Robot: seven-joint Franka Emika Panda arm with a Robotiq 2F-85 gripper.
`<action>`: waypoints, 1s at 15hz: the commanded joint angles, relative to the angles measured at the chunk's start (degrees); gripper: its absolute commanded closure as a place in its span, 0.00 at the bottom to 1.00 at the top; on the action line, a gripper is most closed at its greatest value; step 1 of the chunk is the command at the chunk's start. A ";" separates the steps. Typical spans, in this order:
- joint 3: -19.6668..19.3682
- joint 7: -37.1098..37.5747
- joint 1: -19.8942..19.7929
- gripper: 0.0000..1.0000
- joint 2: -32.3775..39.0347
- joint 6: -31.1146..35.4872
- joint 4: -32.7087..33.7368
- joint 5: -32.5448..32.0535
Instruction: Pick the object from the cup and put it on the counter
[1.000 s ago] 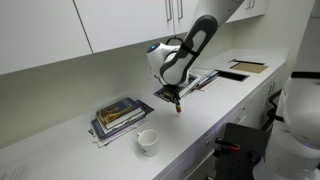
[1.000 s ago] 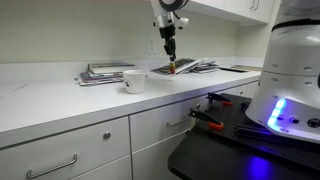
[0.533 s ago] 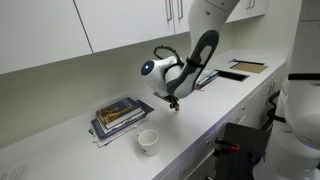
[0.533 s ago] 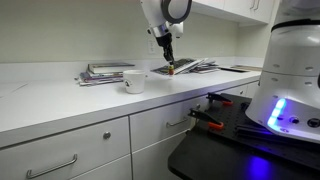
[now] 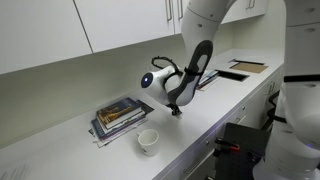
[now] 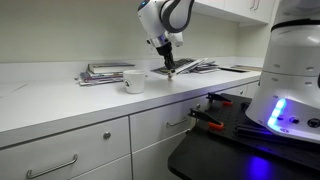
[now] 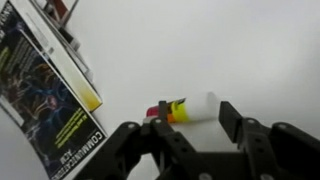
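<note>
- The arm had dropped over the last second. The pincer (image 5: 177,110) went from hanging above the worktop (image 5: 205,120) to hanging lower over it, a bit nearer the cup (image 5: 148,141).
- In the wrist view the pincer was letting go of the object (image 7: 177,110), a little yellow-and-red thing with a tip at each end.
- So the object was out of the cup and over the white surface, not far from the books (image 7: 45,90).
- My guess: only lifting clear was left.
</note>
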 commanded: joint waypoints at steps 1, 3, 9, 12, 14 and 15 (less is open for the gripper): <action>0.25 -5.42 -1.03 0.10 -0.93 2.18 -0.09 5.98; 0.12 -7.86 -1.43 0.00 -2.36 3.54 -0.34 9.98; -0.04 -21.46 -2.78 0.00 -8.33 -0.05 0.07 37.05; -0.99 -19.93 -2.94 0.00 -11.45 -0.83 -0.08 40.70; -1.44 -19.66 -3.05 0.00 -14.11 2.15 -1.26 40.20; -1.53 -20.19 -3.05 0.00 -15.35 3.20 -1.72 40.26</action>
